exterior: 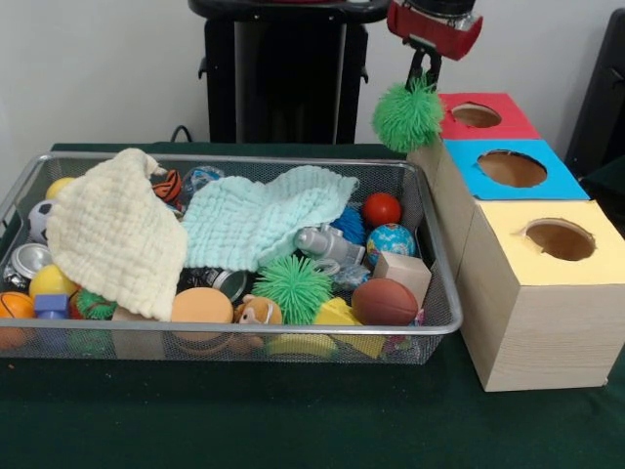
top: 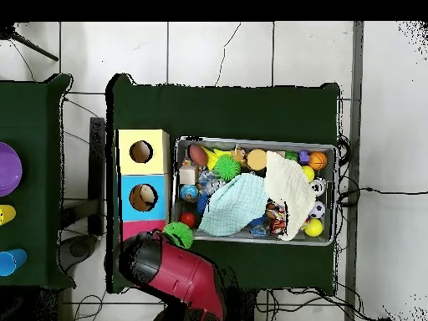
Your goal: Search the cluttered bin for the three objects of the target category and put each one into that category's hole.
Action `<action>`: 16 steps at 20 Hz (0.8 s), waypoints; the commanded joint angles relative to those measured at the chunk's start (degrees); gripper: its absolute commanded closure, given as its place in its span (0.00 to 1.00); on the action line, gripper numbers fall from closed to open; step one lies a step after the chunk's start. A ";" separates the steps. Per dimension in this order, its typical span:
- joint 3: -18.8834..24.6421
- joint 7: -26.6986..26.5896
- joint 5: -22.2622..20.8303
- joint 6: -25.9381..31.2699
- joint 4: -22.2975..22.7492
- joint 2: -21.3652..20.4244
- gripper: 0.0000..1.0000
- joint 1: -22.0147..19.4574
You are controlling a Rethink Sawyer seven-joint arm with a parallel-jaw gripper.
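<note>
The wire mesh bin (exterior: 244, 159) stands at the left, full of toys. A large crinkled cream-yellow cloth (exterior: 112, 230) lies over its left half, and a mint cloth (exterior: 259, 220) lies in the middle. My gripper (exterior: 425, 76) hangs at the top right, shut on a green spiky ball (exterior: 408, 115), which it holds above the bin's far right corner beside the red-topped box (exterior: 479, 115). In the overhead view the ball (top: 177, 235) sits between the bin (top: 251, 140) and the red box. No speckled fabric piece shows.
Three wooden boxes with round holes stand right of the bin: red, blue-topped (exterior: 513, 168) and yellow-topped (exterior: 559, 239). The bin also holds a second green spiky ball (exterior: 293, 286), small balls, a wooden block (exterior: 402, 274) and cans. The red arm (top: 171, 272) reaches in from the base.
</note>
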 commanded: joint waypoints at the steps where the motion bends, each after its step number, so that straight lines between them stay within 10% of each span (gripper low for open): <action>1: -1.01 20.27 0.86 10.06 -5.13 -1.63 1.00 3.80; 10: -3.84 25.40 0.69 14.21 -6.44 -2.06 1.00 8.02; 16: -0.97 23.04 2.01 6.64 -3.04 -0.62 1.00 6.16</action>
